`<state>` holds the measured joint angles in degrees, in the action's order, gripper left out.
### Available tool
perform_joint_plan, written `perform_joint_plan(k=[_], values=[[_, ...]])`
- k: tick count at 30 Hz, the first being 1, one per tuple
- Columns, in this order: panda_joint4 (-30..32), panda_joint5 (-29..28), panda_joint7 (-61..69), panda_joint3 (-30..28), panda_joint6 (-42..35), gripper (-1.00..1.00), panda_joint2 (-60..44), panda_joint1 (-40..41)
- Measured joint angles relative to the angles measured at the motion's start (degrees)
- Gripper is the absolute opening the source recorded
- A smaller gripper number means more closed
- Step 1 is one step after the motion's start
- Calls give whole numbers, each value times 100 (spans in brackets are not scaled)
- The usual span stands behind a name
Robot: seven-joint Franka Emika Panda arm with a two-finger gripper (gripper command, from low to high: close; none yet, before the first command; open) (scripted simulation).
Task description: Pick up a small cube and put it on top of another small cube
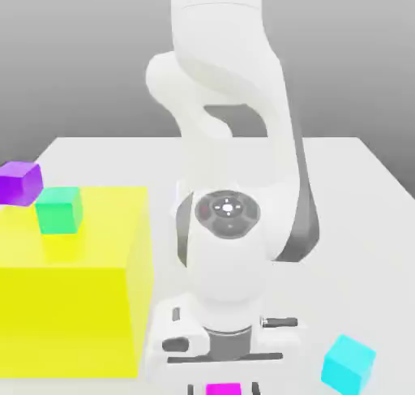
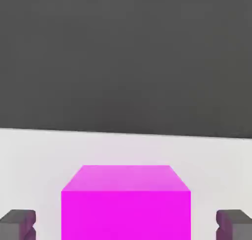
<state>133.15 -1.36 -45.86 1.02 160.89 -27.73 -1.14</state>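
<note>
In the exterior view you see the white arm [image 1: 231,142] bent down over the white table [image 1: 357,174], with its gripper [image 1: 224,388] at the very bottom edge. The small cube [image 1: 224,389] is bright pink and peeks out right under the hand, between the two dark fingers [image 1: 194,389]. On the exterior view's left sits a big yellow block [image 1: 73,304]. A green cube [image 1: 59,209] rests on top of it, and a purple cube [image 1: 19,182] sits just behind the green one at the block's far corner. A cyan cube [image 1: 349,364] lies tilted on the table, on the exterior view's right, near the hand. In the hand view you look straight at the small cube [image 2: 125,204], big and pink, sitting on the table. One grey fingertip [image 2: 18,224] is on each side of it, with a strip of table showing between each fingertip and the cube. So the fingers are not pressing on the cube, and the hand is partly open around it.
</note>
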Motion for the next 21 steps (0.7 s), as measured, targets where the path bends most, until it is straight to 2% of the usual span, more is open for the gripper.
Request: perform_joint_plan(k=[4, 9, 15, 21], values=[[-1, -7, -7, -1, 7, -100, -9, -1], [181, 43, -55, -4, -680, -100, 872, 31], [419, -437, -1106, -399, -1397, -100, 2091, -50], [502, -588, -2390, -785, -2619, -100, 3338, 767]])
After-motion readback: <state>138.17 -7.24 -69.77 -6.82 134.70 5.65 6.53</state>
